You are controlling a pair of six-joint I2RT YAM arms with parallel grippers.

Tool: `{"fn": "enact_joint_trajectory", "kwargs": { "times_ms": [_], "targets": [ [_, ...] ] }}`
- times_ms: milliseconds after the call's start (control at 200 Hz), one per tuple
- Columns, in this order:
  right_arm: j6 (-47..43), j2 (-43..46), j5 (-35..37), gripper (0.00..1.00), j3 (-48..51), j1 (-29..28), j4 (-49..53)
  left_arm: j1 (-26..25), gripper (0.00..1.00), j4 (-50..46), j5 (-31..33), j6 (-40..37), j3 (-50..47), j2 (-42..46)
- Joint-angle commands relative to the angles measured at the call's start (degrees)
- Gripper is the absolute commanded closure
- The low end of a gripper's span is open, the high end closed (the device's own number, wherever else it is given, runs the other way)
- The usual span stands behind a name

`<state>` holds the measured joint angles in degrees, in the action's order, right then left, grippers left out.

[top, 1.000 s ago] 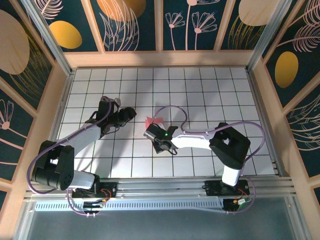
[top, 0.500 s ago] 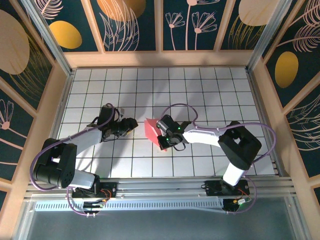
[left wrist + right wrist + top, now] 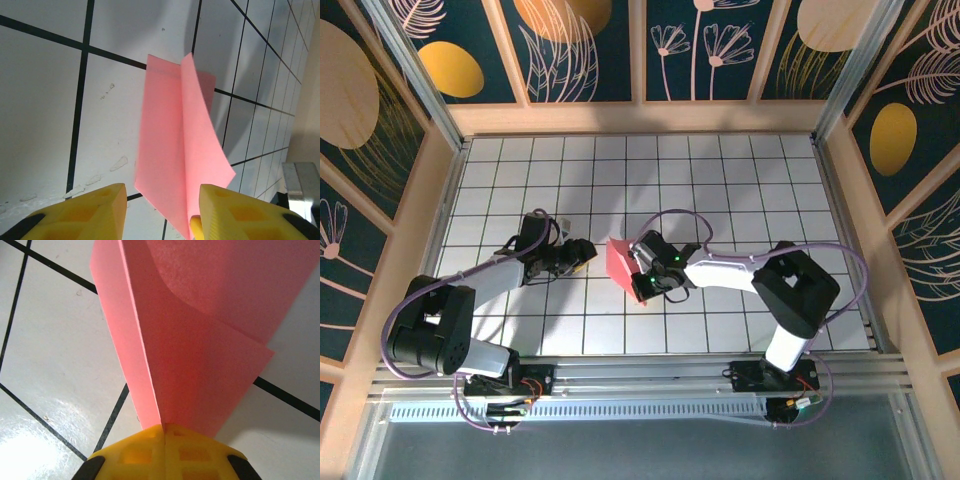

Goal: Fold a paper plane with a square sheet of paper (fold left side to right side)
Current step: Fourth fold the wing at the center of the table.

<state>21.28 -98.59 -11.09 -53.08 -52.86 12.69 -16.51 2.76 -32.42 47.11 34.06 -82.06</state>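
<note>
**Sheet turned broad, left arm closer**
Your right fingers (image 3: 135, 455) now present the square sheet of paper (image 3: 618, 262) as a broad folded flap, no longer a small sliver, and your left fingers (image 3: 90, 210) have moved nearer its edge.

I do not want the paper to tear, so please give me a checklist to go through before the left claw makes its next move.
1. Right claw shut on the pink paper: ok.
2. Left claw open, jaws apart: ok.
3. Pink paper in front of the left claw, in line with its gap: ok.
4. Left claw free of the paper: cannot tell; the paper's near edge comes very close to it.
5. Paper flat on the table: not ok, one flap stands up.
</note>
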Motion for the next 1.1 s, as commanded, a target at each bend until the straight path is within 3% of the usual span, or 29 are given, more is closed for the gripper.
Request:
{"fn": "enact_joint_trajectory", "kwargs": {
  "times_ms": [0, 230, 696, 1096],
  "targets": [
    [-0.8, -1.6, -1.2, 1.0, 0.7, 0.0, -1.0, -0.4, 0.58, 0.6, -1.1, -0.6, -0.7, -0.9],
    [-0.7, -2.4, -2.1, 1.0, 1.2, 0.1, -2.0, -1.0, 0.59, 0.7, -1.4, -0.5, -0.5, -1.3],
    [2.2, 2.7, -14.7, 1.0, 9.9, 5.5, -12.9, -8.3, 0.6, 3.9, -2.1, 2.8, 1.1, -4.8],
    [2.3, 2.5, -15.2, 1.0, 10.8, 6.2, -13.6, -11.5, 0.59, 6.9, -2.1, 4.6, 4.5, -10.4]
  ]
}}
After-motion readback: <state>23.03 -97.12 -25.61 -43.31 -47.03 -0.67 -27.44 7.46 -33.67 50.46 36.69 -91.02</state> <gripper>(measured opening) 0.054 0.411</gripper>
